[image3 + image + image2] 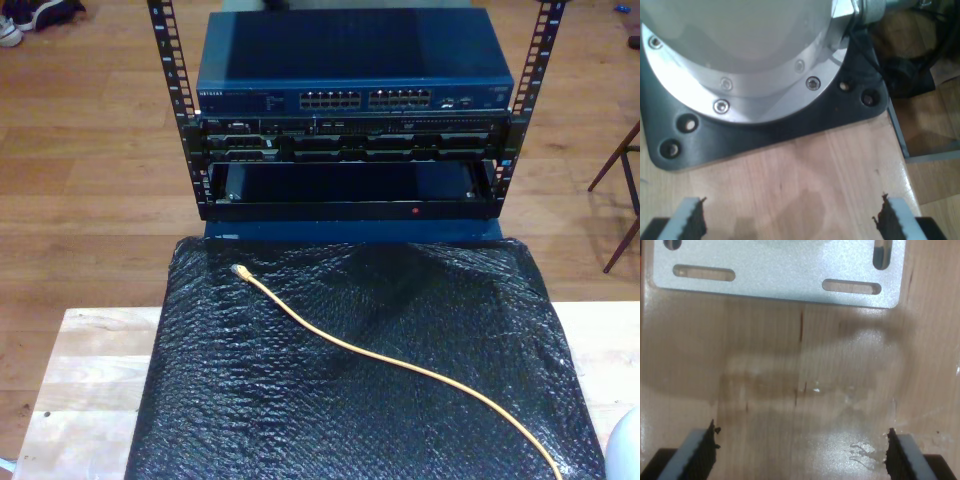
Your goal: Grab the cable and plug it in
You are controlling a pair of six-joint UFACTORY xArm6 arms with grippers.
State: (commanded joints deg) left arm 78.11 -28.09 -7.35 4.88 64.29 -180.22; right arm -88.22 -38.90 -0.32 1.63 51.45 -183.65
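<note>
Cable lies untouched across the black bubble wrap, its plug — clear, probably — nearest the switch; with my first gripper and my second gripper both agape and empty, you should grasp just behind that plug.

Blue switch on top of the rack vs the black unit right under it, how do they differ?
The blue network switch sits topmost; the black rack unit is mounted directly below. The switch's front shows two blocks of ports, the black unit's a dark, mixed panel. The switch looks taller. Both span the rack's width.
</note>
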